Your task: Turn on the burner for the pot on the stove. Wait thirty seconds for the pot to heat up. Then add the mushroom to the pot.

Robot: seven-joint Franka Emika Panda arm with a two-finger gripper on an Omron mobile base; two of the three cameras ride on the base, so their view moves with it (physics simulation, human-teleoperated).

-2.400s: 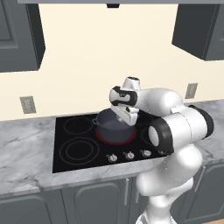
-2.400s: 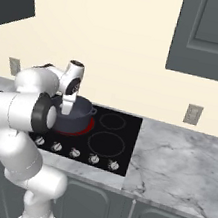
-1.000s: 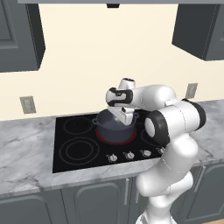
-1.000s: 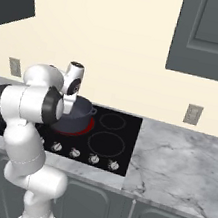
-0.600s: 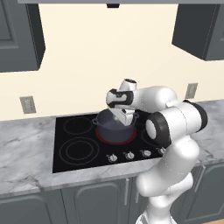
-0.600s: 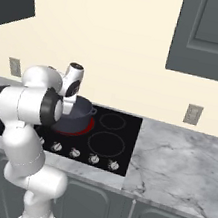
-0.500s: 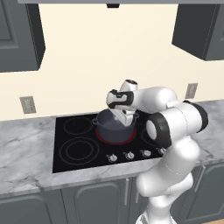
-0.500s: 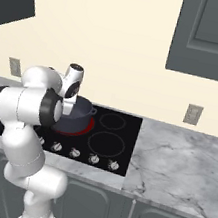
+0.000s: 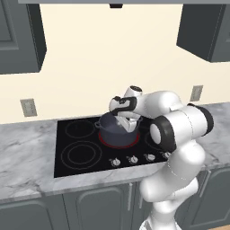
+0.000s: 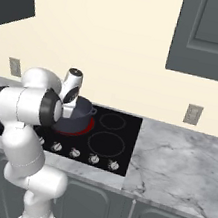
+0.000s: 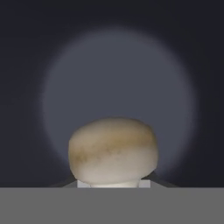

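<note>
We saw the fingers (image 9: 123, 124) clamped on the small tan-capped mushroom (image 11: 113, 151), held over the round dark blue-grey metal pot (image 9: 116, 131). That pot stood on the red-glowing ring burner (image 9: 108, 143) of the flat black glass stove (image 9: 78, 152), set into the grey marble worktop (image 9: 27, 161). In the hand view the mushroom hung above the pot's dim floor (image 11: 118, 78)

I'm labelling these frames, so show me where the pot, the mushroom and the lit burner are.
pot (image 9: 117, 134), left base view: its dark front wall.
mushroom (image 11: 113, 151), hand view: middle of its tan cap.
burner (image 10: 83, 126), right base view: red glow right of the pot.
</note>
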